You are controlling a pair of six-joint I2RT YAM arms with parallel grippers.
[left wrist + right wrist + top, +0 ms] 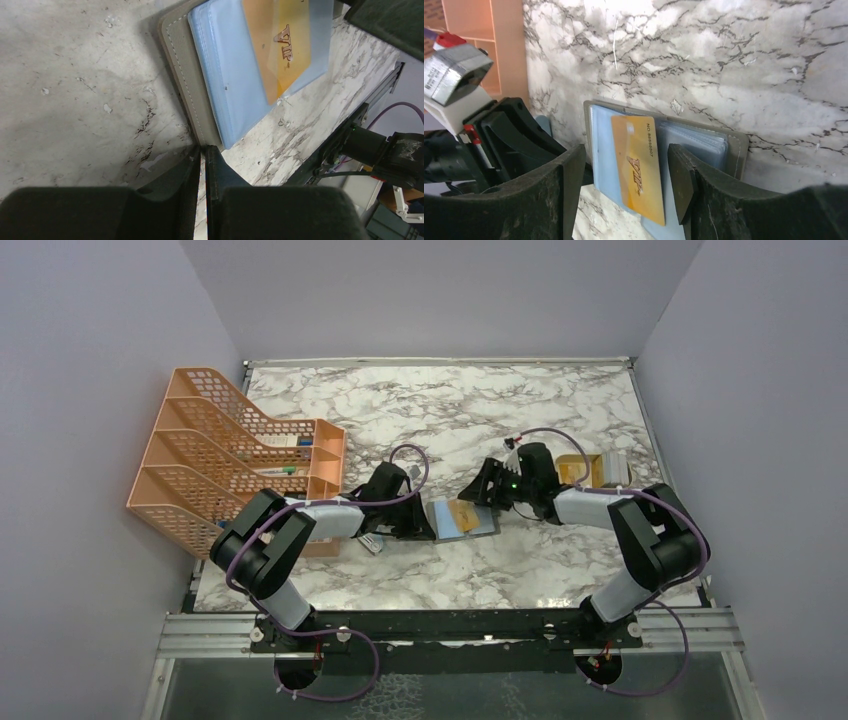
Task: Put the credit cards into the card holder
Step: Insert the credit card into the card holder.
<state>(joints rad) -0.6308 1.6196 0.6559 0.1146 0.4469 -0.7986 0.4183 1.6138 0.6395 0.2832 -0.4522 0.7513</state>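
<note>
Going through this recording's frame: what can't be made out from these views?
Whether the gold card sits inside a pocket of the card holder or on top: clear sleeves confuse both wrist views.
What the tan tray holds: top view, too small, partly behind the right arm.

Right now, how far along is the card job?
Done: the card holder lies open with one gold card on its blue inside. In hand: the holder's corner; the right claw stands open over that card, the left claw is shut on the corner. Left: the card's end sticks out.
</note>
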